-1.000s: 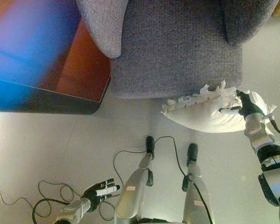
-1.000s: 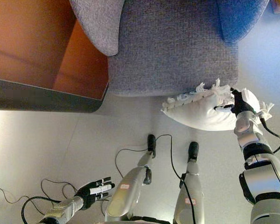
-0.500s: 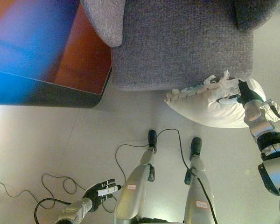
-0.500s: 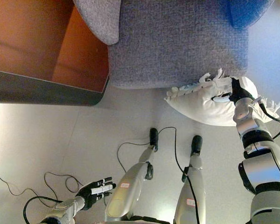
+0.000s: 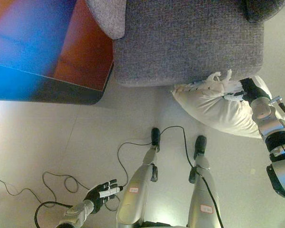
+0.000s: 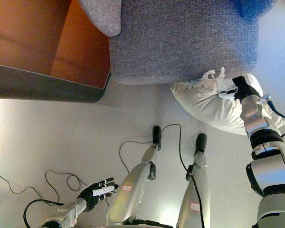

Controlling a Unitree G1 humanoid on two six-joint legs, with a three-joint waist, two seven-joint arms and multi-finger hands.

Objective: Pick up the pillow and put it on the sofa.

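Two eye views showed much the same scene, the robot standing just in front of the grey sofa (image 5: 187, 42). The white pillow (image 5: 218, 107), with a ragged fringe along its upper edge, stood on the floor (image 5: 61, 142), its fringed edge touching or just overlapping the sofa's front edge. The right hand (image 6: 242, 88) had its dark fingers curled into the top of the pillow near the fringe, pinching the cloth, and the pillow's far end sagged down behind the wrist. The pillow had not been laid on the seat; most of it was in front of the sofa, on the floor.

The left hand (image 5: 103, 194) hung low at the lower left, well apart from the pillow, fingers straight and slightly spread, holding nothing.

At the upper left stood a piece of furniture with a reddish-brown top and a dark edge (image 6: 42, 88), just beside the sofa's left side. A rounded grey armrest or cushion (image 6: 102, 14) showed at the top of the sofa.

The right eye view gave a clearer look at the brown furniture top. The left eye view showed the right hand closer to the frame's right edge, while the right eye view showed more of the arm below it.
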